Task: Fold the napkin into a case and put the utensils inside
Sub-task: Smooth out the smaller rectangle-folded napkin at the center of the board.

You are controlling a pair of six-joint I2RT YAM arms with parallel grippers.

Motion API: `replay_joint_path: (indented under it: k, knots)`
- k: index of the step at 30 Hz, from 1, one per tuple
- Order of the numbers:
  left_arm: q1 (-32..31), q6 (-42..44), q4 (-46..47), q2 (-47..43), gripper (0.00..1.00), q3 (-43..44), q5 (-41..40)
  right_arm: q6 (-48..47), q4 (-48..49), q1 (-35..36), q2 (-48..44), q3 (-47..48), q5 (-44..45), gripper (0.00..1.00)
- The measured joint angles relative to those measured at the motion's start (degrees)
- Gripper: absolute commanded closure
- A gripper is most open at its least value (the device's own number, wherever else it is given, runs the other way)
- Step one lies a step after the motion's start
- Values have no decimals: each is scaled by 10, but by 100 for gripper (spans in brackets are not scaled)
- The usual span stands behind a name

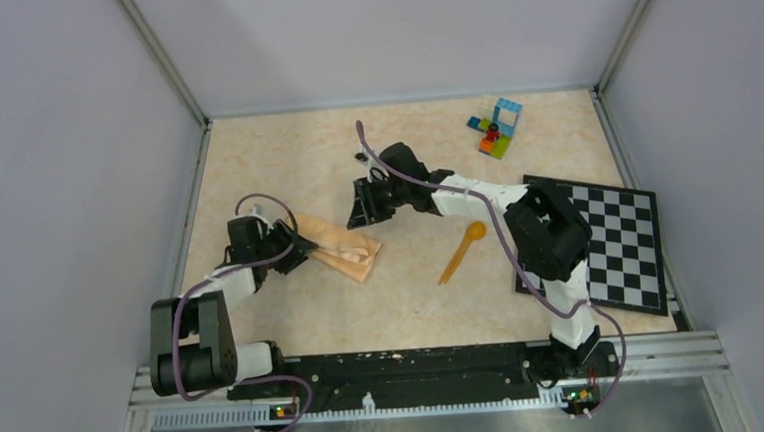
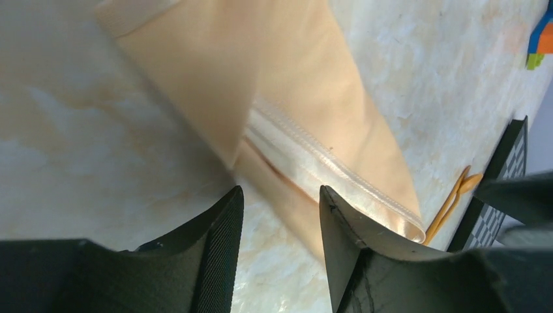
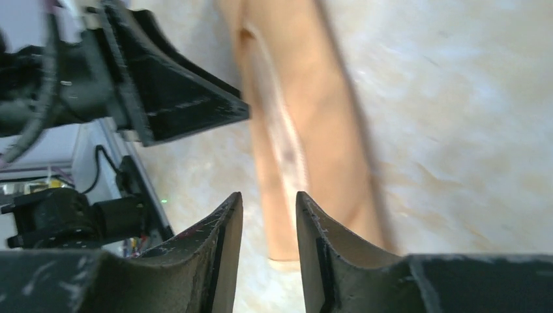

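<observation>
The peach-tan napkin lies folded into a narrow flat case left of the table's centre, its hemmed edge showing in the left wrist view. My left gripper is at its left end, open, with only table and the cloth's edge between the fingertips. My right gripper hangs just behind the case, open, with the blurred napkin beyond its tips. The orange utensils lie on the table to the right of the case, spoon bowl at the far end, and show past the cloth.
A black-and-white checkered board lies at the right, partly under the right arm. Multicoloured toy bricks sit at the back right. Grey walls close the table on three sides.
</observation>
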Motion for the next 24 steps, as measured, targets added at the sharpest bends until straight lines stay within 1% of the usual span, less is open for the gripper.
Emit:
replay_joint_path:
  k: [3,6,9,12,14,17,21,24]
  knots:
    - [-25,-1,23,34,54,16,4,-3,26,-24,-4,-50,2,78]
    - [-60,-1,42,73,55,40,3,7,44,-34,-3,-105,3,81]
    - [-99,-1,58,112,55,69,1,24,66,-21,-2,-144,6,82]
    - [-120,0,72,129,49,80,1,35,80,2,-3,-159,14,82]
    - [-124,3,71,125,45,80,-2,42,82,16,-8,-166,29,77]
    - [-125,17,43,101,43,79,-19,32,47,26,-29,-169,57,69]
    - [-123,21,-8,19,45,48,-42,-26,-21,28,-75,-163,101,58]
    - [-122,3,-25,-46,46,7,-29,-79,-62,43,-103,-144,148,53]
